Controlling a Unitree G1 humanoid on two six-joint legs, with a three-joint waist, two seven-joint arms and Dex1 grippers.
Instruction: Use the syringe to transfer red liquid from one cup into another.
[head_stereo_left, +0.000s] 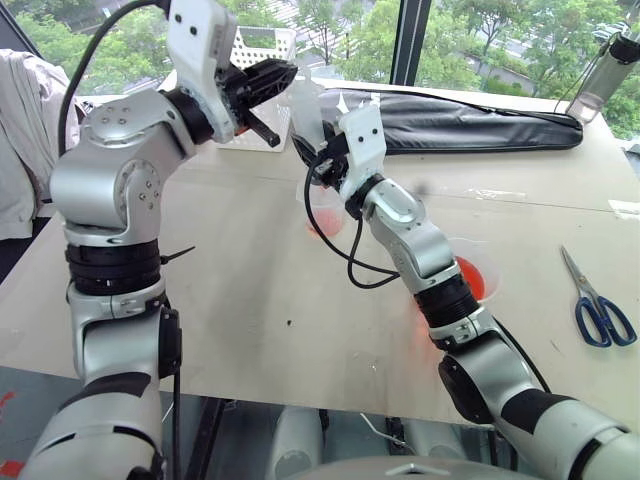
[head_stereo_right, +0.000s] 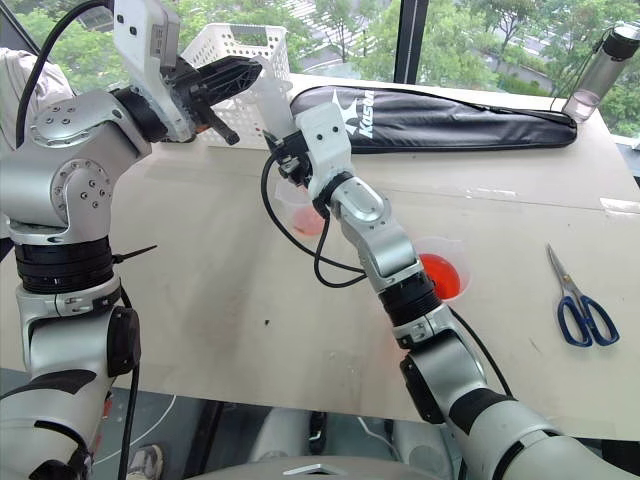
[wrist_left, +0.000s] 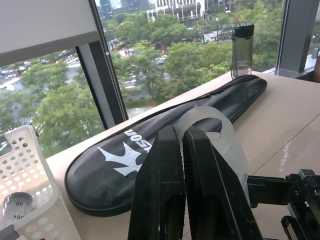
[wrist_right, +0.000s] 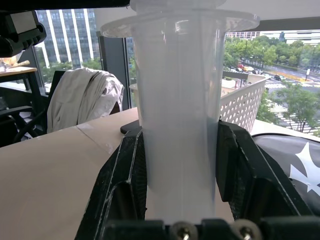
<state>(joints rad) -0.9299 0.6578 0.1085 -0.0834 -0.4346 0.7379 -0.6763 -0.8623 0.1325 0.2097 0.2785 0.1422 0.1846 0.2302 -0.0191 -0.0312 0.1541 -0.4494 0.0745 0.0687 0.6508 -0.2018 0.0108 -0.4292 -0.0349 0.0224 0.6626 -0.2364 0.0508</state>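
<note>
The syringe (wrist_right: 180, 110) stands upright over the small cup (head_stereo_right: 300, 212), its barrel pinched by the right gripper (wrist_right: 180, 165) and its plunger ring (wrist_left: 212, 127) pinched by the left gripper (wrist_left: 182, 185) above. The measuring cup (head_stereo_right: 445, 272) of red liquid (head_stereo_right: 442, 278) sits nearer and to the right, scissors (head_stereo_right: 578, 305) farther right.

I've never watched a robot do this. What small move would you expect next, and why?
Probably open the left gripper and let go of the plunger, which is already down. The right jaws grip the big clear plastic syringe upright over the small clear handleless cup, and the left jaws pinch its white plunger ring.
</note>
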